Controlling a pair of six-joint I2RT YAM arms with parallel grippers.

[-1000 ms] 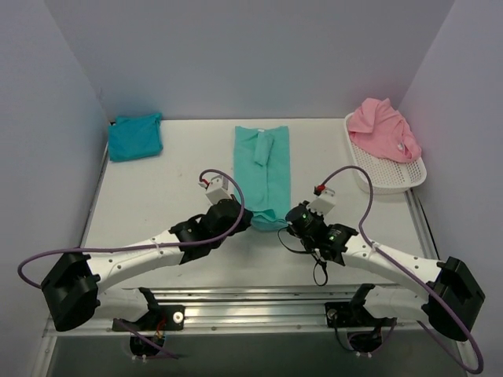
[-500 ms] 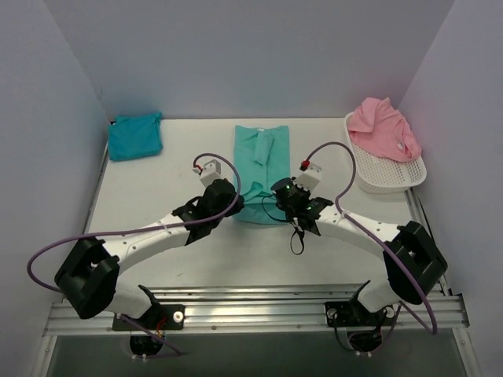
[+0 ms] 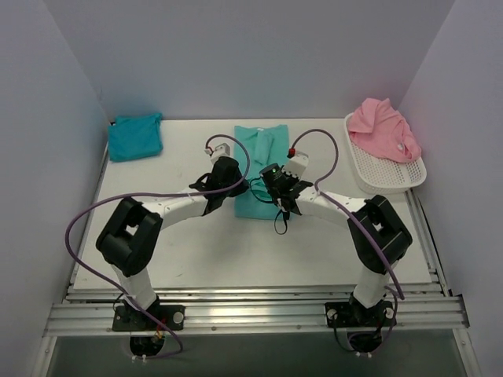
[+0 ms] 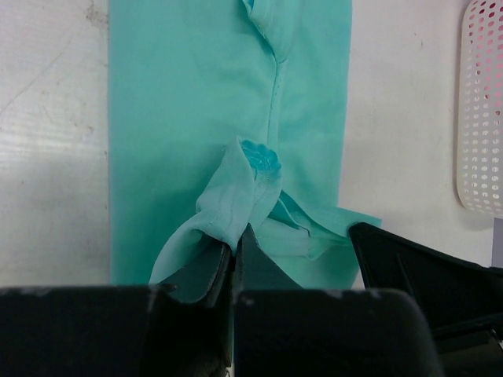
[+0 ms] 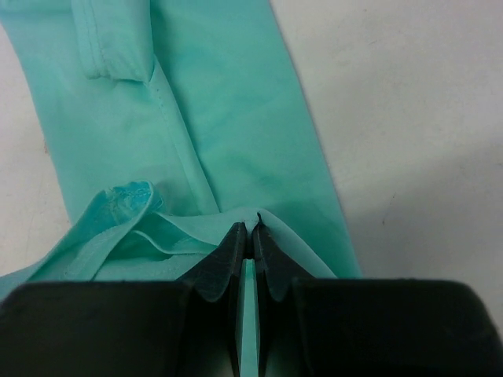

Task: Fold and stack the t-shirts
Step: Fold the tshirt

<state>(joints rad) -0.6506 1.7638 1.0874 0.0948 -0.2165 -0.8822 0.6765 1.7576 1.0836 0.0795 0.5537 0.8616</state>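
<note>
1. The sea-green t-shirt (image 3: 262, 141) is laid lengthwise at the middle of the table (image 3: 157, 243).
2. Its bunched near hem is pinched by the left gripper (image 4: 236, 255), jaws pressed together.
3. The same hem is clamped by the right gripper (image 5: 252, 236), jaws closed on the cloth.
4. The turquoise-blue t-shirt (image 3: 134, 136) is set at the far left corner; the pink t-shirt (image 3: 383, 129) is heaped in the basket (image 3: 393, 179).

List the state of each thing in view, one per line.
sea-green t-shirt: narrow strip, near end lifted and pinched
turquoise-blue t-shirt: folded, lying far left
pink t-shirt: crumpled in white mesh basket
left end effector: shut on sea-green t-shirt
right end effector: shut on sea-green t-shirt
</note>
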